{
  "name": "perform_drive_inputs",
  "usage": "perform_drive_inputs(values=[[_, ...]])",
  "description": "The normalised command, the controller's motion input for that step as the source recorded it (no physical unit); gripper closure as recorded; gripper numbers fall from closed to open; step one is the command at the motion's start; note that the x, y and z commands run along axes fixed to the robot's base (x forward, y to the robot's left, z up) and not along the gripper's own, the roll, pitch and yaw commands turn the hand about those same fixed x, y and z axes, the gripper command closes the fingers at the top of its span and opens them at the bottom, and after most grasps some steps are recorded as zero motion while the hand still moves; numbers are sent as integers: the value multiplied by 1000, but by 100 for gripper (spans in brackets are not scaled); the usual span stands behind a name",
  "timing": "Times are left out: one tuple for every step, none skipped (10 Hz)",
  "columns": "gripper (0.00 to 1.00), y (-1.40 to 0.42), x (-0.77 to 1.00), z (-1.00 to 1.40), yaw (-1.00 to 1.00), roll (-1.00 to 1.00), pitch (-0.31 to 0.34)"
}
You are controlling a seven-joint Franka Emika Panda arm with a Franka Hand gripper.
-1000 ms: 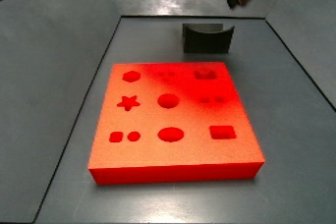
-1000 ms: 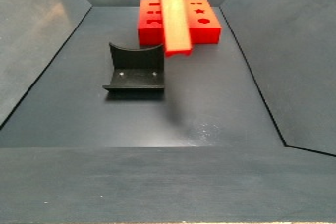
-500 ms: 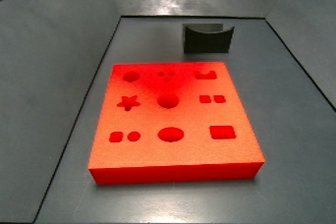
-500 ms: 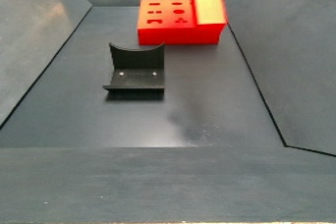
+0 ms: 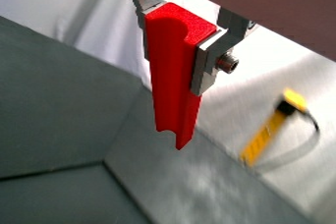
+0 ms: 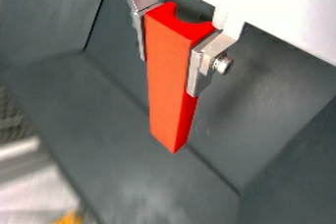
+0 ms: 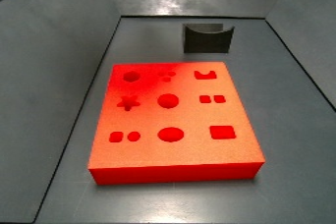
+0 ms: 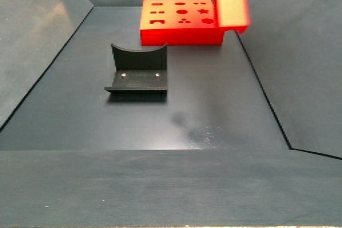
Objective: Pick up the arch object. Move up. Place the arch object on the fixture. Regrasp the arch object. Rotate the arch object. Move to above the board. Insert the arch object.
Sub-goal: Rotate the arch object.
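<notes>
My gripper [image 5: 178,31] is shut on the arch object [image 5: 175,83], a long bright-red bar that hangs down from the silver fingers [image 5: 207,59], its notched arch end up between them. Both wrist views show this grip [image 6: 171,35], with the bar [image 6: 171,95] high above the grey floor. In a side view only the bar's lower end [image 8: 230,0] shows, at the upper edge beside the red-orange board [image 8: 181,20]; the gripper itself is out of frame there. The board [image 7: 171,115] lies flat with its shaped holes up. The dark fixture [image 7: 207,37] [image 8: 138,69] stands empty.
Sloping grey walls [image 7: 79,12] enclose the dark floor [image 8: 201,112]. A yellow object [image 5: 273,130] lies beyond the wall in a wrist view.
The bar has risen and shifted sideways, from over the fixture side towards the board's far corner. Gripper and bar have left the side view that showed them at the upper edge.
</notes>
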Motion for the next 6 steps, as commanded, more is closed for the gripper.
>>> perform_drive_inputs(values=[[100, 63, -45, 35, -1000, -996, -35], [100, 37, -91, 56, -1000, -975, 24], [100, 30, -54, 37, -1000, -961, 78], [100, 30, -13, 14, -1000, -951, 138], [100, 17, 6, 1, -1000, -938, 196], [100, 11, -12, 24, -1000, -933, 270]])
